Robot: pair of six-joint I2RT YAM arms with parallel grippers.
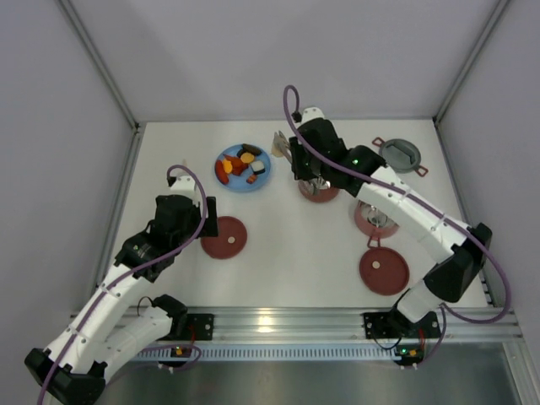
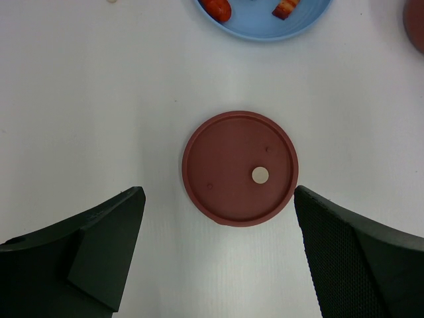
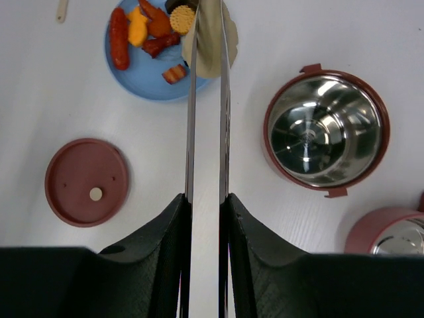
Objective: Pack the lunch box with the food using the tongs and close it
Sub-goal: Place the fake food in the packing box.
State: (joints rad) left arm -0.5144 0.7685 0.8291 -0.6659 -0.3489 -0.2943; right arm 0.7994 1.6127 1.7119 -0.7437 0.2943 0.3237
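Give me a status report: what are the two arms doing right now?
Left gripper open above a disc lid. Right gripper shut on the tongs, cream piece at their tips. Empty bowl alongside, unobstructed.

White worktop (image 1: 295,245), walled on three sides. Light-blue plate (image 1: 239,187) at back, left of centre. Dark-red disc lid (image 1: 224,237) in front of plate; second disc lid (image 1: 384,271) near front right. Two open dark-red bowls, steel inside: centre bowl (image 1: 321,196), right bowl (image 1: 364,224), apart. Grey two-eared cover (image 1: 399,155) at back right.
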